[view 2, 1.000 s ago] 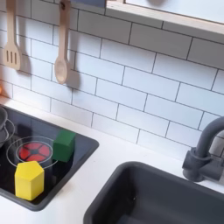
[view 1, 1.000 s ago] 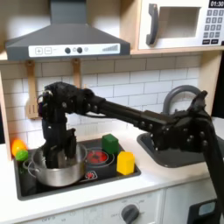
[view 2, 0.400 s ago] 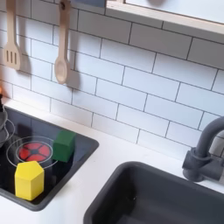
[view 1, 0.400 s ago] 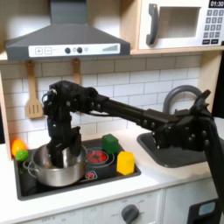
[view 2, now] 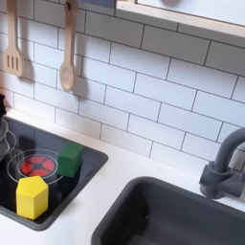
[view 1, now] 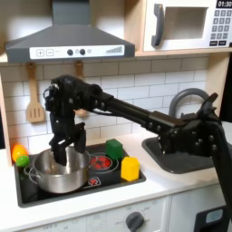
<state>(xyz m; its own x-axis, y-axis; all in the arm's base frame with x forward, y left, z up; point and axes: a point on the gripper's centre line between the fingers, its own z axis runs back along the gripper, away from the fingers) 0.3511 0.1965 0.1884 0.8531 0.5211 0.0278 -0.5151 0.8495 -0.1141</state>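
Steel first: the pot (view 1: 57, 173) sits nearest us on the stove (view 1: 122, 178), at the first exterior view's left, and the gripper (view 1: 60, 155) reaches down inside its mouth, fingers pointing down. Those fingers are parted; the pot's steel shows between them. Beside the pot, toward the first exterior view's right, comes the red burner (view 1: 101, 163), then the yellow block (view 1: 130, 168) and, a little further back, the green block (view 1: 114, 148). A yellow-and-green toy (view 1: 18, 154) peeks out at the pot's far left. To work over this pot well, I'd judge the wrist should stay plumb and centred, clear of the rim. Look at the pose: the arm stretches long from its base by the sink (view 1: 181, 156), rising leftward to an elbow in front of the tiles, forearm dropping straight down. Behind, a spatula (view 1: 35, 91) and spoon (view 2: 67, 55) hang on the wall.
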